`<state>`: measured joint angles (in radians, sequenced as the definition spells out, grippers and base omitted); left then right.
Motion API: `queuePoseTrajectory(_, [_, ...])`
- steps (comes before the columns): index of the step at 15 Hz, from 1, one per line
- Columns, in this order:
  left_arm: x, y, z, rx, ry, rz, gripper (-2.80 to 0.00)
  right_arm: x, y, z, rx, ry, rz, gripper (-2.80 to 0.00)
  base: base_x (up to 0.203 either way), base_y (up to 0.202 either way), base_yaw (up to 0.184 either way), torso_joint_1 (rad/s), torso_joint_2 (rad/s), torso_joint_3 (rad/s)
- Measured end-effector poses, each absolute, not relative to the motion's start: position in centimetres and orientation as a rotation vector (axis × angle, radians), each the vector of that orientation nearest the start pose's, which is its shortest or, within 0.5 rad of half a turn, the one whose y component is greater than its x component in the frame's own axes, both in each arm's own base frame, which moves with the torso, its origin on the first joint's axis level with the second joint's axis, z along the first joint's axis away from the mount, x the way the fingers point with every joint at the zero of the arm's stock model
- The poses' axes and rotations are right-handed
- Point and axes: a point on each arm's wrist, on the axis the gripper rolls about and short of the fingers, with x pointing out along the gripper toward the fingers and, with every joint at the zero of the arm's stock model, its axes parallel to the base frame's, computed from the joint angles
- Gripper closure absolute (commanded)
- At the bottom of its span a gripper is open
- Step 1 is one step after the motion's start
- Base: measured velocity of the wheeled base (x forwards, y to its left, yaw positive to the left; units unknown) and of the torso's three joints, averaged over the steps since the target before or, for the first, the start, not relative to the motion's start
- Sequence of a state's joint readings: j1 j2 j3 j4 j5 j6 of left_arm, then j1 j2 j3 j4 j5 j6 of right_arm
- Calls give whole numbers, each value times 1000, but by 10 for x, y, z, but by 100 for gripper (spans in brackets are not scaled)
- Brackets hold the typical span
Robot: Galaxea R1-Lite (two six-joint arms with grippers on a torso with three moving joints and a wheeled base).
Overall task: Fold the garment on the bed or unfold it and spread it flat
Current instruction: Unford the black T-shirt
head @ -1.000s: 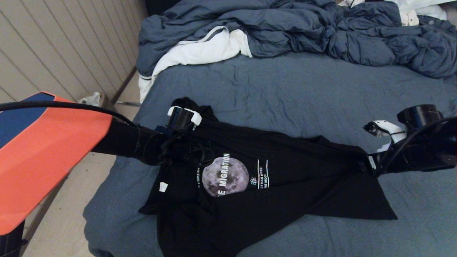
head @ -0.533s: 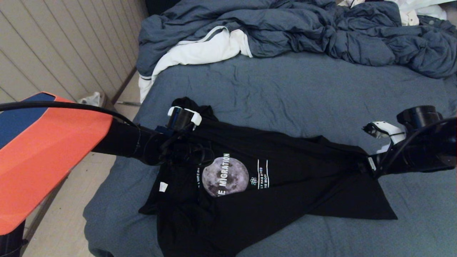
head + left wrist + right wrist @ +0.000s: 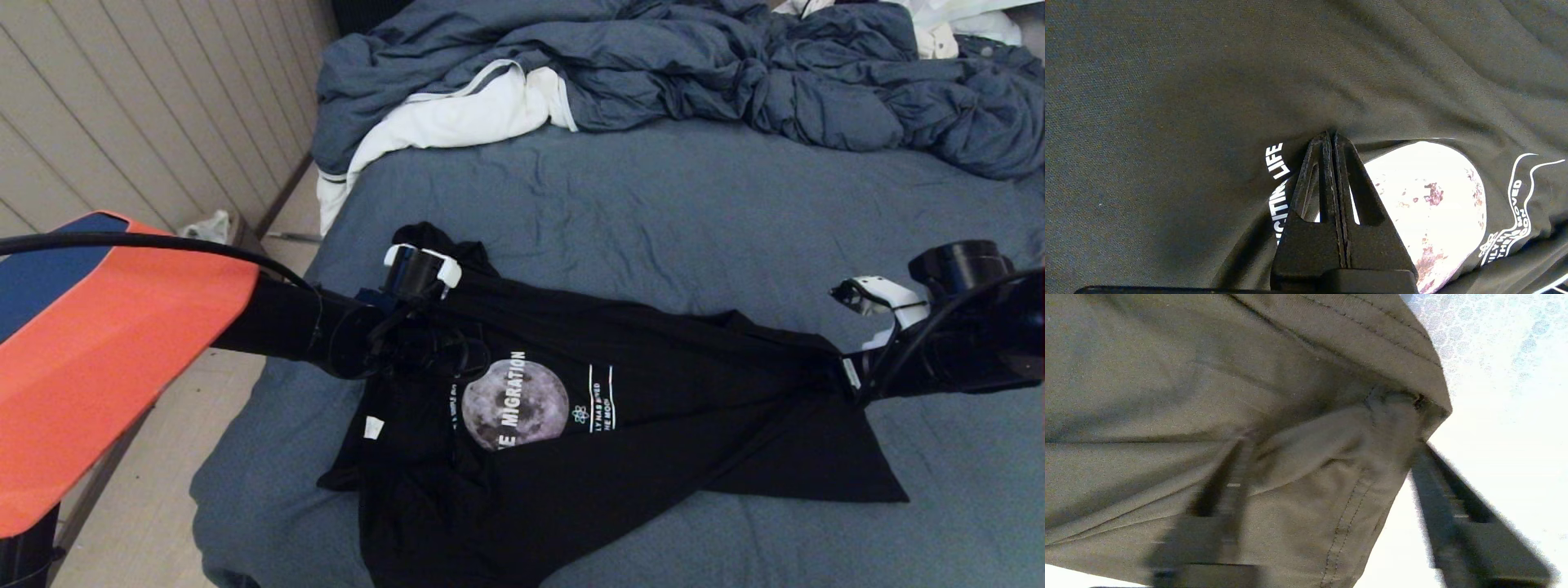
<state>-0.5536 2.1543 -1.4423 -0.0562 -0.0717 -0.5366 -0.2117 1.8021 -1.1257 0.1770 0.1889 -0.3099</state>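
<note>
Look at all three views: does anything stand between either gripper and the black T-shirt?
Nothing visible does. The left gripper is shut, pinching a fold of the T-shirt beside its moon print. The right gripper straddles the shirt's hemmed corner, fingers apart, cloth already between them, on the bed.

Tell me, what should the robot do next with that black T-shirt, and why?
Probably close the right end effector on the hemmed corner of the T-shirt lying between its spread fingers. The left end effector is already pinched shut on cloth beside the moon print, and the shirt lies bunched across the bed, so a second grip would let both arms pull it flat.
</note>
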Motion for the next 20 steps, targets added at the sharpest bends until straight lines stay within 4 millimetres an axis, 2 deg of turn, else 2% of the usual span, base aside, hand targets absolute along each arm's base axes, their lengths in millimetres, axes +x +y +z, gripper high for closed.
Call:
queuePoseTrajectory(7, [363, -226, 131, -341, 787, -410, 0, 314, -61, 166, -128, 823, 113, 0, 0, 0, 0, 0, 0, 0])
queuePoseTrajectory(11, [364, -226, 131, -342, 785, -409, 0, 300, -59, 175, -134, 805, 110, 0, 0, 0, 0, 0, 0, 0])
queuePoseTrajectory(14, [364, -226, 131, -343, 784, -409, 0, 270, -54, 177, -149, 813, 116, 0, 0, 0, 0, 0, 0, 0])
queuePoseTrajectory(20, [363, -226, 134, -344, 779, -411, 0, 182, -39, 161, -155, 857, 114, 0, 0, 0, 0, 0, 0, 0])
